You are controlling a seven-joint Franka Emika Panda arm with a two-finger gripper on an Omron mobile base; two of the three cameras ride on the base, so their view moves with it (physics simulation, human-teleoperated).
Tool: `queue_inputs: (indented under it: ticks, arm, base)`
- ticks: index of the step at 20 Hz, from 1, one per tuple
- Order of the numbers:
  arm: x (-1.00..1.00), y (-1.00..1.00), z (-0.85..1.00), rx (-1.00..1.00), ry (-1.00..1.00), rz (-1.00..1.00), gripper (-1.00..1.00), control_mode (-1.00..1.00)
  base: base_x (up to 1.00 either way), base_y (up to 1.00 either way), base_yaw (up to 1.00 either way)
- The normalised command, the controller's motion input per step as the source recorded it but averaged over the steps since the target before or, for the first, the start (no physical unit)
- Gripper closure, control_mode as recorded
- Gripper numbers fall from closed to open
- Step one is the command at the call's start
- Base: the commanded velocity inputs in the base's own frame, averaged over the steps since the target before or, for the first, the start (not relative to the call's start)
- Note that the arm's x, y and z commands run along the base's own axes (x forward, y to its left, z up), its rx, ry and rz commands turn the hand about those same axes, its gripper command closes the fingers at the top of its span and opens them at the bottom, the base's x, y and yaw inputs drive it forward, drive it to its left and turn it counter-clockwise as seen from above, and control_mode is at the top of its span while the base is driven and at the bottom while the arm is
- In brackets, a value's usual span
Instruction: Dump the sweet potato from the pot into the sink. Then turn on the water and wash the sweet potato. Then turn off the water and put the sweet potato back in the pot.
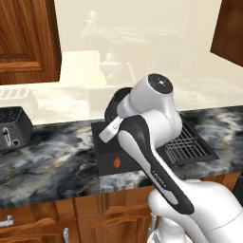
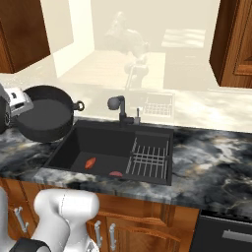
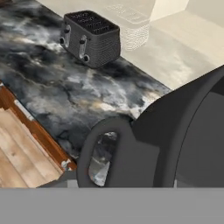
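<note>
Down in sink [image 2: 74, 142], sweet potato [image 2: 90, 163], pincer [image 2: 15, 98] above, gripping tilted pot [image 2: 47, 115].

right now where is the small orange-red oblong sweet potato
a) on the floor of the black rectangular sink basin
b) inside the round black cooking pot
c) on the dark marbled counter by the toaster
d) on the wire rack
a: the small orange-red sweet potato lies on the floor of the black sink, left of the wire rack, while the round black pot is held tilted and looks empty.

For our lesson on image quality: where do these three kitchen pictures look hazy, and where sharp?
Left base view: the window scene is washed out; the white arm is crisp. Right base view: same pale haze above the black rectangular sink. Hand view: the black round pot looms large, soft-edged.
</note>
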Motion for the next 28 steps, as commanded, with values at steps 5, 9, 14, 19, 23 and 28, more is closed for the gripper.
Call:
queue_inputs:
  ticks: [5,9,14,19,23,28]
  arm:
    - [-0.15,-0.35,0.0,-0.17,0.08,-0.02,1.0,-1.0]
    - [-0.03,-0.58,-0.07,-0.1,0.09,-0.07,1.0,-1.0]
    - [0.0,-0.68,-0.12,-0.05,0.08,-0.1,1.0,-1.0]
    - [-0.03,-0.77,-0.23,-0.04,0.06,-0.11,1.0,-1.0]
    - [0.0,-0.81,-0.3,-0.05,0.05,-0.09,1.0,-1.0]
    - [0.03,-0.87,-0.25,-0.07,0.02,-0.05,1.0,-1.0]
  base:
    - [0.0,0.0,0.0]
    - [0.0,0.0,0.0]
    - [0.0,0.0,0.0]
    - [0.0,0.0,0.0]
    - [0.0,0.0,0.0]
    - [0.0,0.0,0.0]
